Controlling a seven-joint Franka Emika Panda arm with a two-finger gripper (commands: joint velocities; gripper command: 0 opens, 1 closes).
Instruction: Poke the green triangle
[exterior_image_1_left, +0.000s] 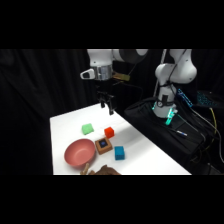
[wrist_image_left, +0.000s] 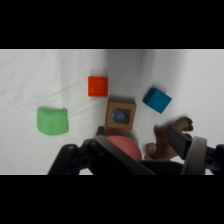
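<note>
The green triangle (exterior_image_1_left: 88, 128) is a small bright green block lying on the white table (exterior_image_1_left: 65, 125), left of a red block (exterior_image_1_left: 109, 132). My gripper (exterior_image_1_left: 106, 106) hangs in the air above the table's far edge, behind the green triangle and to its right, touching nothing. In the wrist view the green triangle (wrist_image_left: 52, 120) lies at the left, apart from the red block (wrist_image_left: 98, 86). The black linkage (wrist_image_left: 95, 157) rises from the bottom edge.
A brown block with a blue centre (exterior_image_1_left: 103, 145), a teal-blue cube (exterior_image_1_left: 119, 152) and a pink bowl (exterior_image_1_left: 80, 152) stand near the front. A brown object (exterior_image_1_left: 102, 170) lies at the front edge. A black-draped stand with another robot arm on it is right of the table.
</note>
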